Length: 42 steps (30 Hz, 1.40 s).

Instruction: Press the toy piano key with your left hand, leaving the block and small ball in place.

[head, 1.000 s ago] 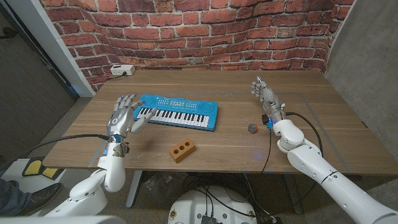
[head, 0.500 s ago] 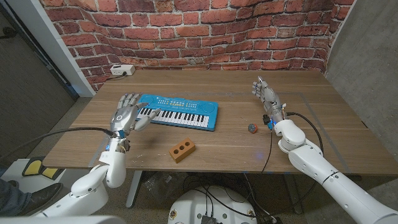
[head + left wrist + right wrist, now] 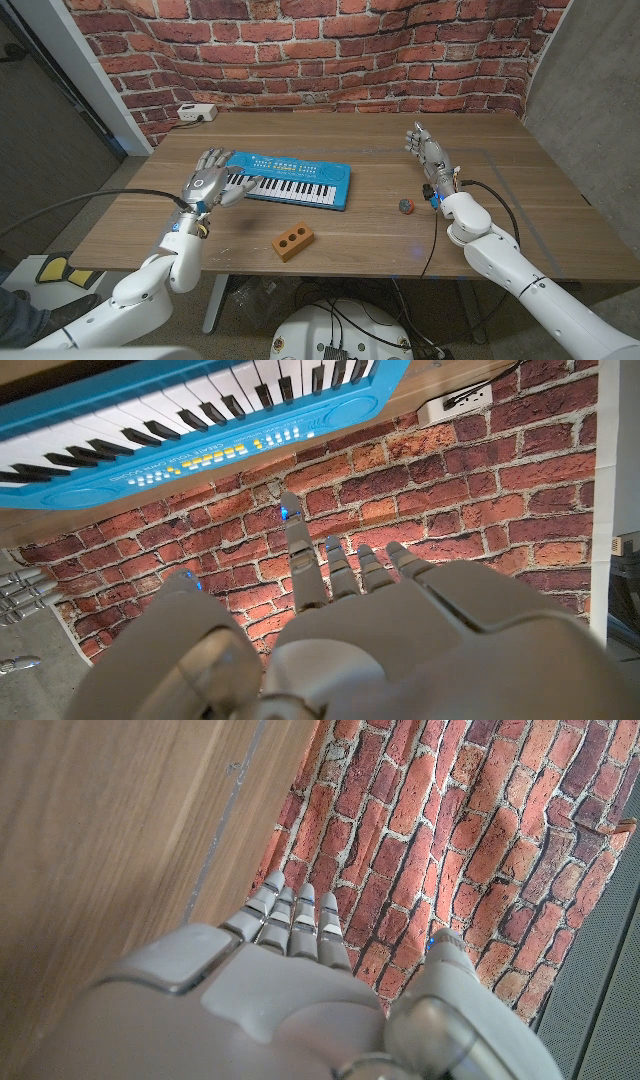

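Left hand [image 3: 210, 180] advanced over piano [image 3: 288, 181] end, fingers spread, empty; wrist view adds wall socket [image 3: 455, 401].

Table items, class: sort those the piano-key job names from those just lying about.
Job:
toy piano
left hand, open, at the piano's left end

Lying about:
block
small ball
white socket box
right hand, open, idle
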Each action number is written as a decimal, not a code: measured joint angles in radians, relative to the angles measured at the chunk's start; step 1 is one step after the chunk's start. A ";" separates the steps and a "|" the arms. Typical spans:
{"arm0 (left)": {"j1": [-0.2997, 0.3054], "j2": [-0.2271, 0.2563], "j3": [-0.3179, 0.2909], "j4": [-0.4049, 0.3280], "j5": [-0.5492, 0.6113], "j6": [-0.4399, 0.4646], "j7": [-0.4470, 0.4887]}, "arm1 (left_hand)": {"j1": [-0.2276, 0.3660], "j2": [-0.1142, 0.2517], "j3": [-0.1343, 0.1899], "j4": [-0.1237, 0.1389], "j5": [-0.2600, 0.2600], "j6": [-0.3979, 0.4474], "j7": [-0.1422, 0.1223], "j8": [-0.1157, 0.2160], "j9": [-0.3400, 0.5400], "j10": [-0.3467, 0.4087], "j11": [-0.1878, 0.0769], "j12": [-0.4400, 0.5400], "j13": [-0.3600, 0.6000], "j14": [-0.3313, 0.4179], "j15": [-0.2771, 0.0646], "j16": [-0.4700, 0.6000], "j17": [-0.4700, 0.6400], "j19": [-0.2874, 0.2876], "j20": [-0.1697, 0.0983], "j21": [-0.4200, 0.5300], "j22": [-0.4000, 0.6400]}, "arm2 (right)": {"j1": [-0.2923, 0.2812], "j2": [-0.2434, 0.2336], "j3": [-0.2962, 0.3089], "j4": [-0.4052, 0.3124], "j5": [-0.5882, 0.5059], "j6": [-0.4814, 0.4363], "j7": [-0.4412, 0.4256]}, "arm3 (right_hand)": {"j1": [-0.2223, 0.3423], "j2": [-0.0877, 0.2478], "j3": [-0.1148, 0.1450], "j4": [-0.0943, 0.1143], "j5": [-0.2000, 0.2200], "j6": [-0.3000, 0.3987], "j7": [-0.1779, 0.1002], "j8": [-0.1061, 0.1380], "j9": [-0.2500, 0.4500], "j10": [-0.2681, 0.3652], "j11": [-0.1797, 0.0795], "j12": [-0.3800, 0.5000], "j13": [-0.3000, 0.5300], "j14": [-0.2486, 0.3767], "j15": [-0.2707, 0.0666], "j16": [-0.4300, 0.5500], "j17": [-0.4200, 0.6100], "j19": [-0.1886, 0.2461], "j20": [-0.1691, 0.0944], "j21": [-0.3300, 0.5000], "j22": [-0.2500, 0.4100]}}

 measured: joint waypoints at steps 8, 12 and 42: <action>-0.020 0.035 0.020 -0.025 0.001 0.042 -0.074 | -0.008 -0.008 -0.009 0.003 0.000 0.000 0.000 -0.017 0.000 -0.027 0.006 0.000 -0.003 -0.032 -0.007 0.000 0.000 -0.016 -0.002 0.000 0.000 | 0.000 0.004 0.000 0.003 -0.001 0.003 0.000 | 0.000 0.000 0.000 0.000 0.000 0.000 0.000 0.000 0.000 0.000 0.000 0.000 0.000 0.000 0.000 0.000 0.000 0.000 0.000 -0.006 0.000; -0.034 0.049 0.037 -0.036 0.007 0.062 -0.107 | -0.020 -0.001 -0.013 0.007 0.000 0.000 0.000 -0.021 0.000 -0.046 0.000 -0.009 -0.003 -0.056 -0.005 -0.007 -0.002 -0.014 -0.011 0.000 0.000 | 0.000 0.008 0.000 0.012 0.000 0.010 0.003 | 0.000 0.000 0.000 0.000 0.000 0.000 0.000 0.000 0.000 0.000 0.000 0.000 0.000 0.000 0.000 0.000 0.000 0.000 0.000 -0.006 0.000; -0.132 0.124 0.146 -0.070 0.022 0.156 -0.294 | -0.022 -0.004 -0.032 0.012 0.000 0.031 0.020 -0.025 0.000 -0.064 -0.003 -0.009 -0.002 -0.064 -0.007 -0.003 -0.002 -0.054 0.018 0.000 0.005 | 0.015 0.015 0.000 0.031 0.011 0.022 0.018 | -0.004 0.004 0.000 0.000 0.000 0.000 0.000 -0.004 0.000 0.000 0.000 0.000 0.000 0.000 -0.001 0.000 0.000 0.000 0.000 -0.012 0.000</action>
